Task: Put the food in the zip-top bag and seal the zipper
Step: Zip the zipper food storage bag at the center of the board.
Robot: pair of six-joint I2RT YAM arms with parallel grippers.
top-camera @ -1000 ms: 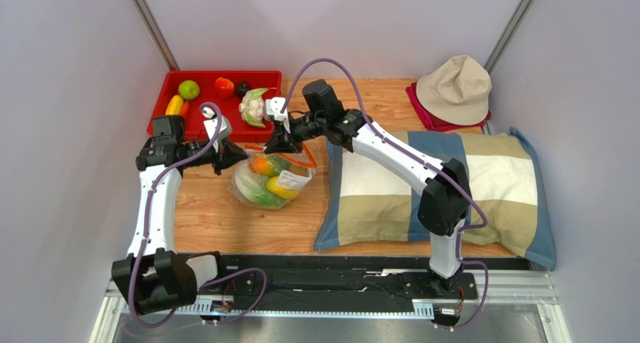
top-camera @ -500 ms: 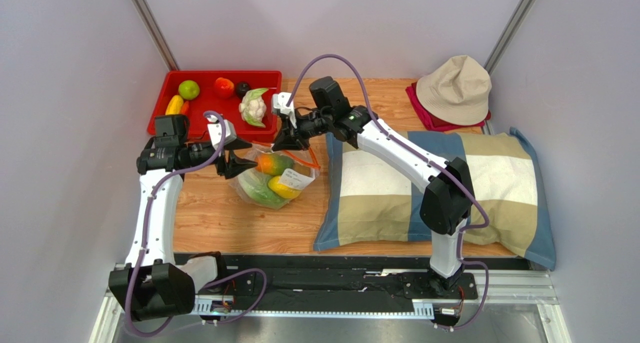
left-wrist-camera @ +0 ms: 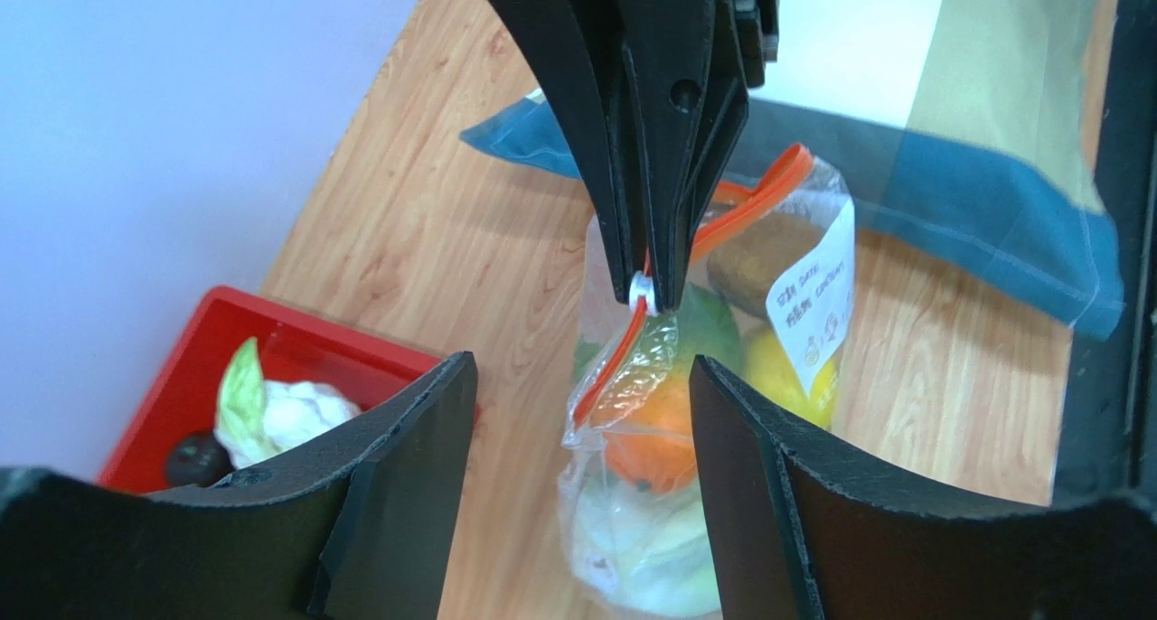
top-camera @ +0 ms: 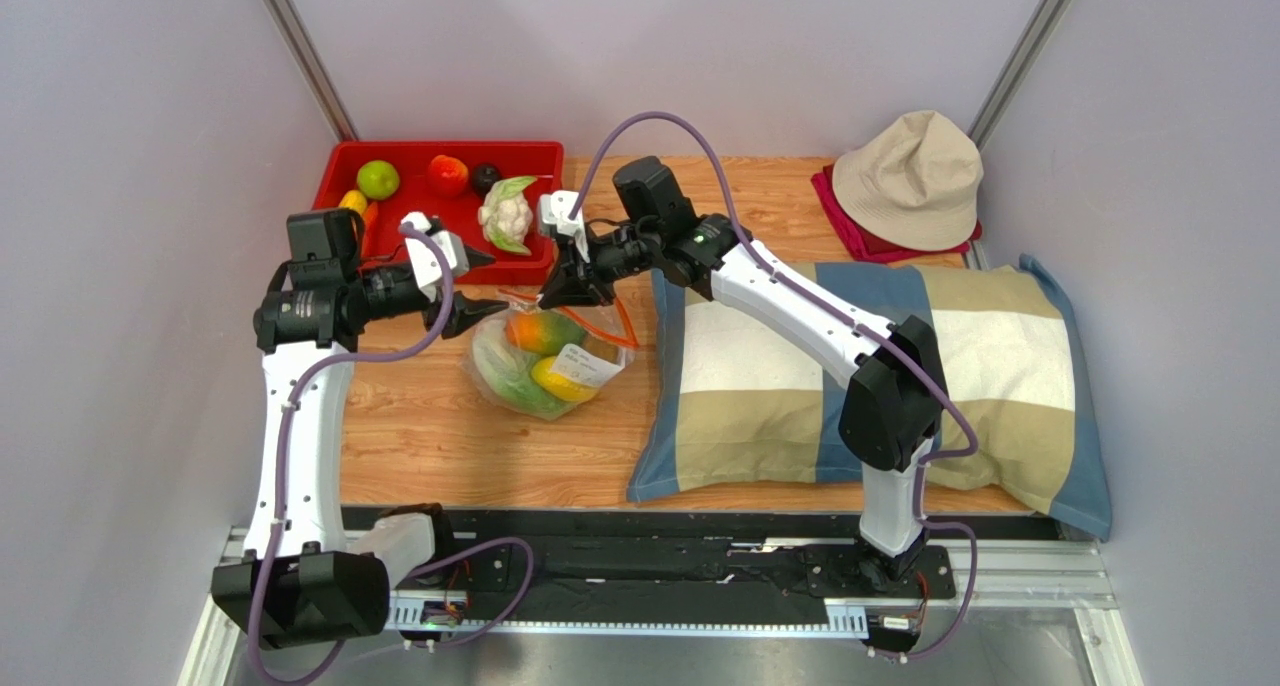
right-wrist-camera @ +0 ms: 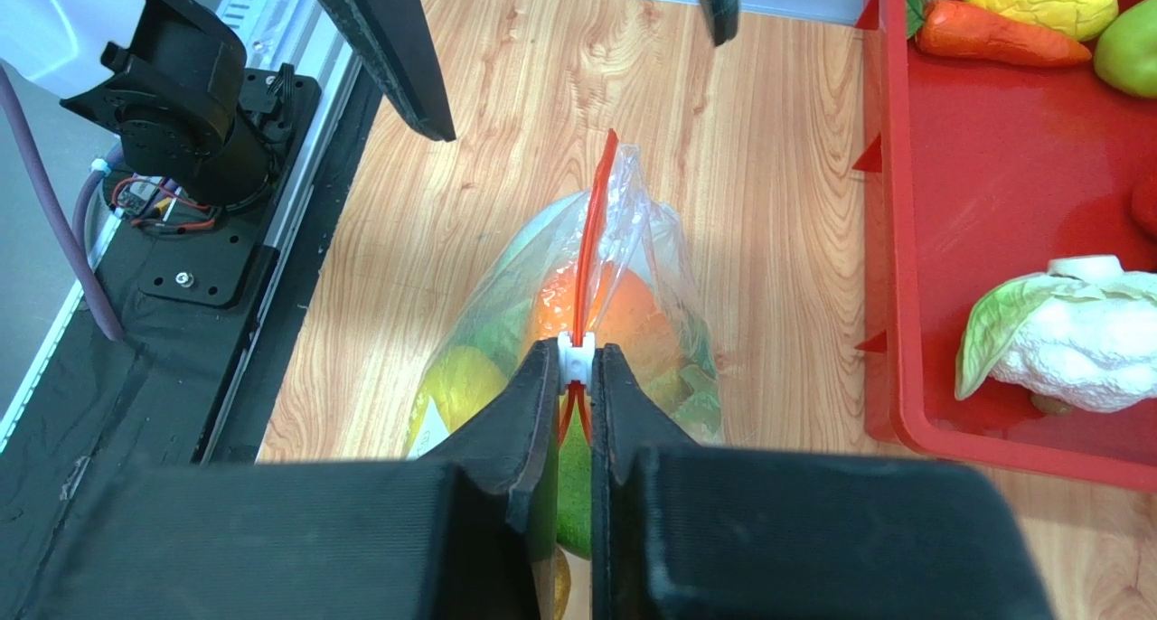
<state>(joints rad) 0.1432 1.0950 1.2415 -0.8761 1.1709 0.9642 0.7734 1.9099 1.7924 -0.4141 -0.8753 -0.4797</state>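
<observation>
The zip-top bag rests on the wooden table with an orange piece, yellow and green food inside it. My right gripper is shut on the small white slider of the orange-red zipper, holding the bag's mouth up. My left gripper stands open a little to the left of the bag's corner, touching nothing. More food lies in the red tray: a cauliflower, a green fruit, a red piece and a dark one.
A checked pillow fills the right half of the table, close to the bag. A beige hat on a red cloth sits at the back right. The tray's wall runs just beyond the bag.
My left gripper let go of the bag's end, opened, and rose a little. The right gripper kept its hold on the slider.
</observation>
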